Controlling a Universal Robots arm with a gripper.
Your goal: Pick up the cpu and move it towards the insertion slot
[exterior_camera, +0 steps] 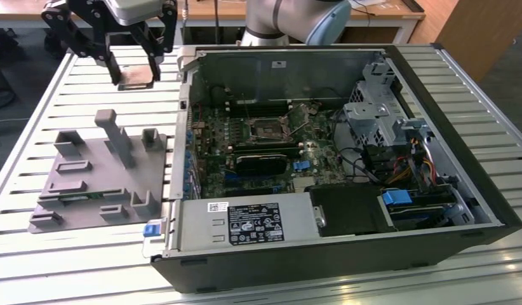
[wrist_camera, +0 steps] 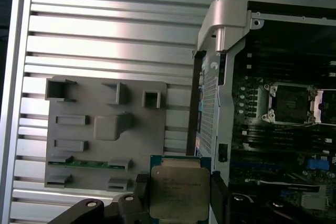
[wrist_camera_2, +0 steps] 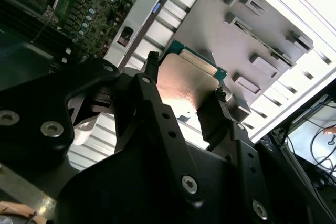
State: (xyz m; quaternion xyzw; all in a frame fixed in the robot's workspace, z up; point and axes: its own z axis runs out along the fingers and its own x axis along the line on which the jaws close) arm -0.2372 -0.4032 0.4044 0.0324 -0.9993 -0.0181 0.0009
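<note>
Holding the cpu [wrist_camera: 178,192] by two opposite edges, the hand [wrist_camera_2: 184,95] hangs above the ribbed counter [exterior_camera: 100,254], its two black fingers [wrist_camera_2: 152,108] set wide apart on the chip. In both wrist views the chip sits flat between them, its silver top showing and a thin green rim at its far edge. It is clear of the grey fixture block [wrist_camera: 105,129], off that block's side nearest the open computer case [exterior_camera: 464,159]. The insertion slot [exterior_camera: 270,127] lies inside the case on the green board [exterior_camera: 218,171], well apart from the chip, with the case's metal wall [wrist_camera: 226,24] between them.

The grip is only on thin edges, so I judge a jolt could tilt or drop the chip. Crossing low could strike the case wall. A twisted chip would meet the slot badly and could harm its contacts.
</note>
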